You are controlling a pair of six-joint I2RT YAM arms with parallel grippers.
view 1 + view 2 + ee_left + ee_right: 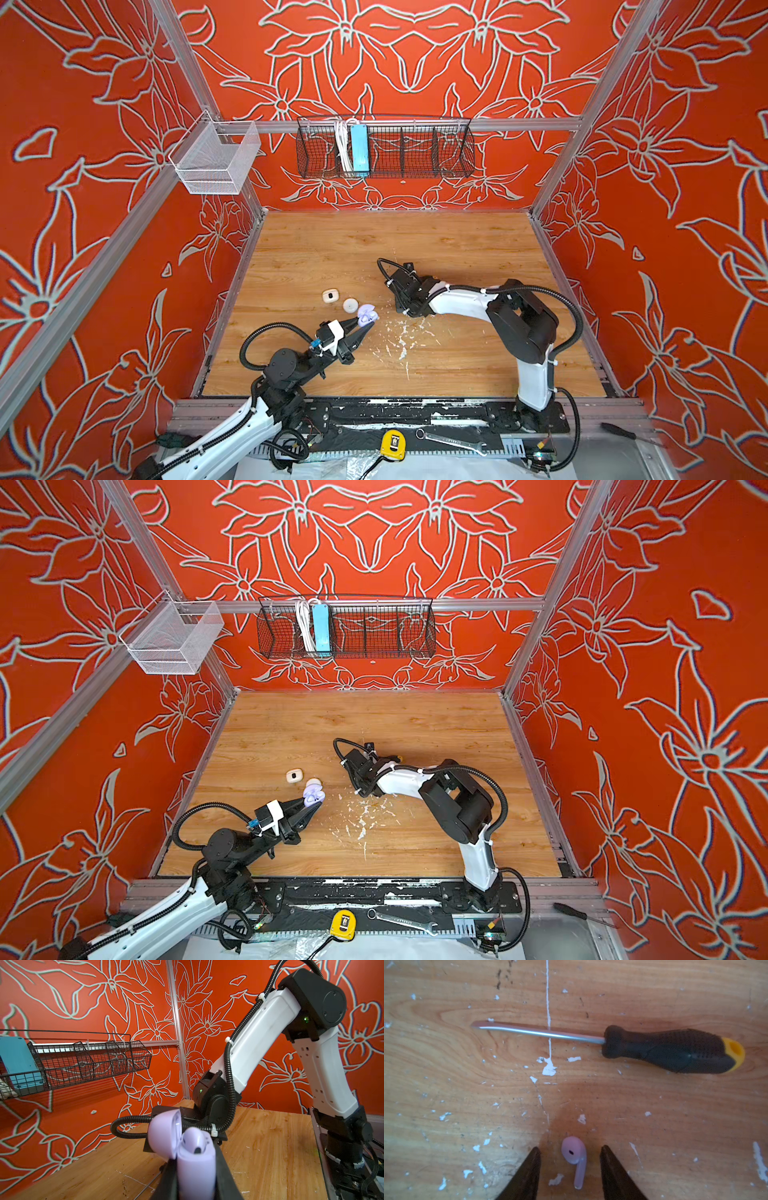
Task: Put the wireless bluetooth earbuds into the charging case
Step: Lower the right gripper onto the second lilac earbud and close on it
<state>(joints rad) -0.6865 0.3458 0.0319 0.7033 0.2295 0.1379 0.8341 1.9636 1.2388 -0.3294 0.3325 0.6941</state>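
Note:
My left gripper [195, 1165] is shut on the lilac charging case [196, 1167], held off the table with its lid [165, 1134] swung open. One lilac earbud [195, 1139] sits in the case. In both top views the case [368, 313] [312, 793] shows at the left gripper's tips, left of centre. A second lilac earbud [574, 1154] lies flat on the wood between the fingertips of my right gripper [571, 1149]. That gripper is open and neither finger touches the earbud. In a top view the right wrist [409, 299] points down and hides this earbud.
A black screwdriver [664, 1051] with a yellow end lies just beyond the earbud. White paint flecks [401, 336] dot the wood. Two white cases [330, 296] [350, 305] sit left of the lilac case. Wire baskets [384, 147] hang on the back wall.

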